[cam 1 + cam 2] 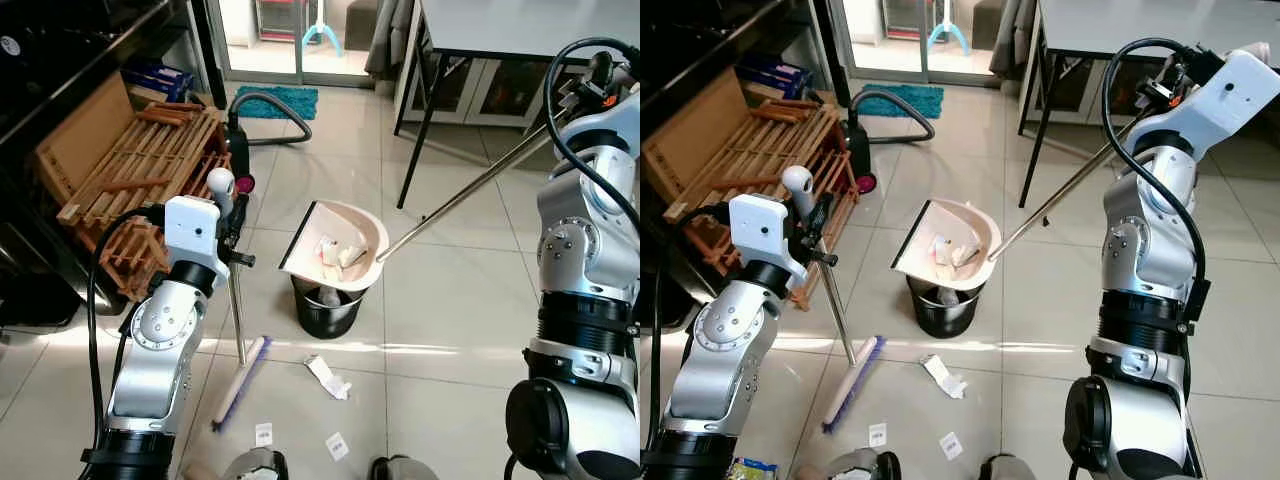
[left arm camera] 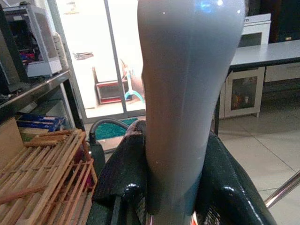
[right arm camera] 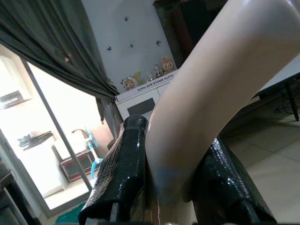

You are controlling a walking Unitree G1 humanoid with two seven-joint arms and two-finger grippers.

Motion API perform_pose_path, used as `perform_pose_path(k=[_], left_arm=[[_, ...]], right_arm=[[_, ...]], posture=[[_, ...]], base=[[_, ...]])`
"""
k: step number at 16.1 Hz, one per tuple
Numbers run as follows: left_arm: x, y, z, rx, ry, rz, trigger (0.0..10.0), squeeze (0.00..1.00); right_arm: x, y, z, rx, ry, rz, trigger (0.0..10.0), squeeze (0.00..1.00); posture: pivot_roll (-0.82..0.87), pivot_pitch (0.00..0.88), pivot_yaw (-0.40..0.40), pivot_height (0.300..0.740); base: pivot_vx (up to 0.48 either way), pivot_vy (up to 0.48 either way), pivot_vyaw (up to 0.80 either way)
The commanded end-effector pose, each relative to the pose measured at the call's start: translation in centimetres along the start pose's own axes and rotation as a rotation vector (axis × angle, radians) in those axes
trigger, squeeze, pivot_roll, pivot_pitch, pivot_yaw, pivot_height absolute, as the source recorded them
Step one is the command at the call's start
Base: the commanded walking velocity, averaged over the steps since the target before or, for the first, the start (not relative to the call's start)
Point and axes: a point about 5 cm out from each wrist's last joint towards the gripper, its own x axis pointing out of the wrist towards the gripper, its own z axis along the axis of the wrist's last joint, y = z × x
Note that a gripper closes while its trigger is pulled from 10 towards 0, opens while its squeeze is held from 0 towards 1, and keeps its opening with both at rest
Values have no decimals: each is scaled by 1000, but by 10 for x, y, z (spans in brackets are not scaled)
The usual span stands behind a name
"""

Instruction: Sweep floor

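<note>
Right gripper (image 3: 173,187), clamped on the dustpan's handle (image 1: 1060,195), tips the dustpan (image 1: 335,245) over the black bin (image 1: 325,305) to shed its scraps — left gripper (image 2: 173,187), closed on the broom (image 1: 238,380), parks its bristles on the floor (image 1: 450,300) beside stray paper (image 1: 328,377).

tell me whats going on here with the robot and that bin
The robot is mid-sweep. Its right hand grips the long handle of a cream dustpan, which is tipped over a black bin with paper scraps in it. Its left hand holds the grey handle of a broom, whose purple brush head rests on the tiled floor. Several paper scraps still lie on the floor near the bin.
</note>
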Motion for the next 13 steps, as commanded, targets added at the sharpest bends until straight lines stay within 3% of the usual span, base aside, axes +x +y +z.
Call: perform_pose_path(k=[1, 9, 13], left_arm=[[1, -1, 9, 13, -33, -3, 10000, 0], [0, 7, 8, 31, -24, 18, 10000, 0], [-9, 18, -1, 84, 21, 39, 10000, 0]], right_arm=[[3, 10, 15, 24, -83, 32, 10000, 0], [-4, 26, 3, -82, -131, 132, 10000, 0], [-19, 47, -13, -157, -185, 262, 10000, 0]], posture=[[-15, 96, 20, 740], [3, 100, 13, 740], [30, 103, -10, 740]], base=[[0, 0, 0], [0, 0, 0], [0, 0, 0]])
